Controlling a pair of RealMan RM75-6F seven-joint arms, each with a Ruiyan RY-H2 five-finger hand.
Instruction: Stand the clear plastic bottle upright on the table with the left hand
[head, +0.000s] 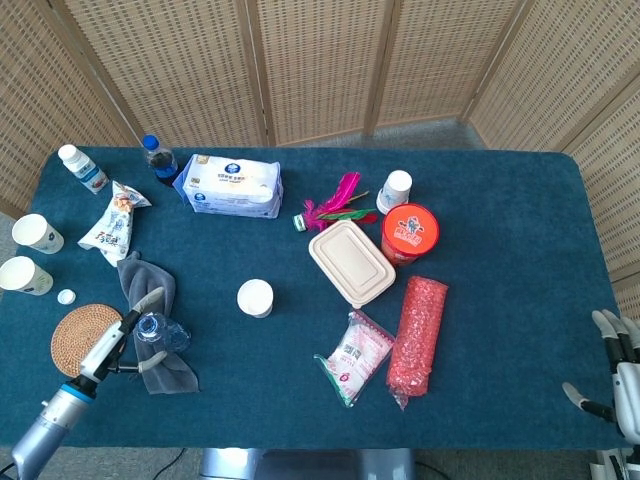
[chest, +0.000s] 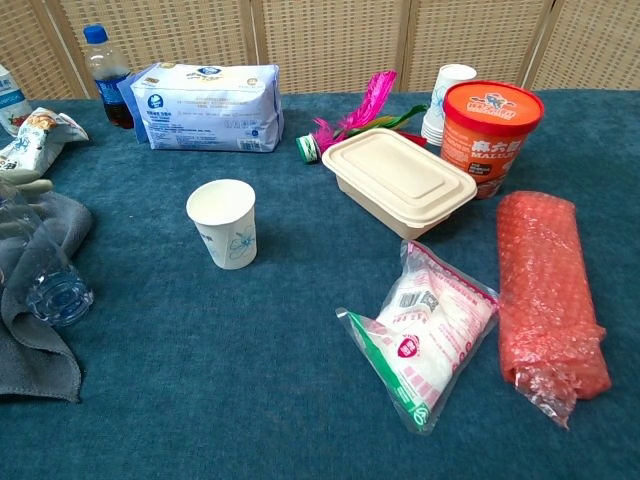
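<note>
— Near the table's (head: 500, 200) left front corner, we find the clear plastic bottle (head: 162, 331) standing upright on the grey towel (head: 150, 290), just beside the woven coaster (head: 78, 335).

— We judge it empty, so light and thin-walled; it will probably dent under a hard squeeze and slip on smooth plastic. We would wrap the fingers around the middle of the body, not the neck.

— From the head view, the left robot hand (head: 128, 335) reaches alongside the bottle with fingers apart, holding nothing, and the right robot hand (head: 618, 368) sits spread and empty off the table's right front corner.

— From the chest view, we lose the right hand altogether, and only pale fingers show at the left border, but the bottle's round base shows clearly on the towel.
</note>
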